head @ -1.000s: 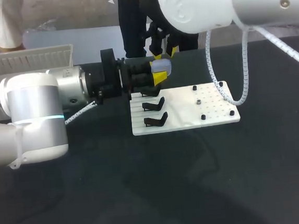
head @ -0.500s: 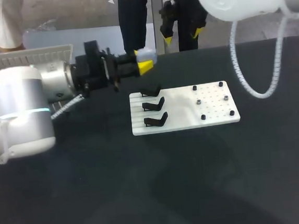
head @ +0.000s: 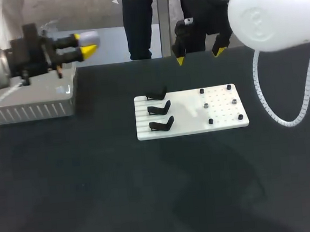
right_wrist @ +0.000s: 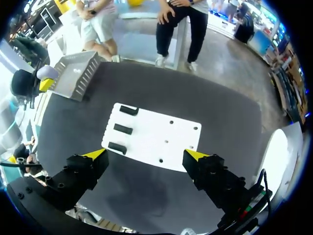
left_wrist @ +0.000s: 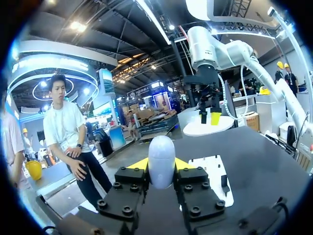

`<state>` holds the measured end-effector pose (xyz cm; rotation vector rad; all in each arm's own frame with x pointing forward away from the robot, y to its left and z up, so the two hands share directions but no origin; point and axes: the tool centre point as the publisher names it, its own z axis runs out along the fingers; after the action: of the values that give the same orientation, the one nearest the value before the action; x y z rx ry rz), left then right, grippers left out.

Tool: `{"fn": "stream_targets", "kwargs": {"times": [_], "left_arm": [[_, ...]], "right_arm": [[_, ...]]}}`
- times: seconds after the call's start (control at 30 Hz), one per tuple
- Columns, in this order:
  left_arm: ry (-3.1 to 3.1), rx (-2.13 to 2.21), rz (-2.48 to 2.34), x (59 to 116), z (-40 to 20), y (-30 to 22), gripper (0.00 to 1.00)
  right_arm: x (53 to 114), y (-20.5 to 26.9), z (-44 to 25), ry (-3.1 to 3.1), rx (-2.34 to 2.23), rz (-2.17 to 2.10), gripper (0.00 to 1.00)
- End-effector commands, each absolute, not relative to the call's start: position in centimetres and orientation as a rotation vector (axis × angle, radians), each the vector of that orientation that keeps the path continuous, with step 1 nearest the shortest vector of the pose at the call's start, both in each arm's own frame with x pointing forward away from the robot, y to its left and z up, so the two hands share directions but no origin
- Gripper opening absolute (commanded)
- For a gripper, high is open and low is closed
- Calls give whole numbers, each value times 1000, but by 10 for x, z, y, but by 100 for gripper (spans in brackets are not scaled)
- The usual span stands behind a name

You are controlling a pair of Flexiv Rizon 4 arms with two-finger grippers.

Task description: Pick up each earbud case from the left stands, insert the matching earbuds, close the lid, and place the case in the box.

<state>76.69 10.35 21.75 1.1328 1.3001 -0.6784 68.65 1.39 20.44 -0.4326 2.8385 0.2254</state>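
My left gripper (head: 85, 46) is shut on a pale lavender, closed earbud case (head: 89, 38), held in the air off the far right corner of the grey box (head: 34, 102) at the table's left. The left wrist view shows the case (left_wrist: 161, 157) upright between the yellow-tipped fingers. My right gripper (head: 199, 55) hangs open and empty above the far edge of the white board (head: 191, 125). From the right wrist view its fingers (right_wrist: 94, 154) spread wide over the board (right_wrist: 156, 139). Three black stands (head: 159, 109) on the board's left side are bare.
Small black pegs and two grey pegs (head: 205, 105) stand on the board's right half. The slatted box (right_wrist: 74, 72) sits at the table's far left corner. Dark tabletop surrounds the board on the near side.
My left arm swung the case leftward from above the stands toward the box. The right gripper let go, opened wide and drew up and to the right.
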Motion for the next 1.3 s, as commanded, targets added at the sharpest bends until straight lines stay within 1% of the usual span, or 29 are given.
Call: {"fn": "stream_targets", "kwargs": {"times": [0.03, 0.27, 0.47, 0.77, 0.97, 1.1, 1.13, 1.2, 1.23, 1.27, 1.3], "left_arm": [[1363, 1043, -558, 746, 221, 164, 0], [1428, 959, -491, 763, 193, 216, 0], [1481, 887, -430, 781, 160, 246, 0], [1573, 856, -431, 823, 104, 254, 0], [1635, 853, -476, 844, 83, 254, 0], [1640, 843, -496, 849, 77, 253, 0], [1640, 842, -497, 849, 77, 253, 6], [1641, 831, -509, 848, 76, 253, 36], [1638, 822, -514, 846, 77, 253, 70], [1636, 822, -513, 844, 79, 253, 100], [1635, 822, -514, 841, 80, 253, 100]], "right_arm": [[678, 14, 202, 2805, -407, 225, 100], [671, 22, 201, 2821, -394, 213, 100], [664, 32, 198, 2838, -393, 203, 100], [655, 40, 191, 2870, -385, 208, 100], [650, 42, 186, 2875, -387, 215, 100], [649, 41, 185, 2881, -381, 217, 100], [649, 40, 185, 2882, -379, 218, 100], [649, 38, 185, 2882, -377, 218, 100], [650, 37, 186, 2881, -376, 219, 100], [650, 36, 186, 2877, -377, 220, 100], [650, 36, 187, 2869, -379, 224, 100]]}}
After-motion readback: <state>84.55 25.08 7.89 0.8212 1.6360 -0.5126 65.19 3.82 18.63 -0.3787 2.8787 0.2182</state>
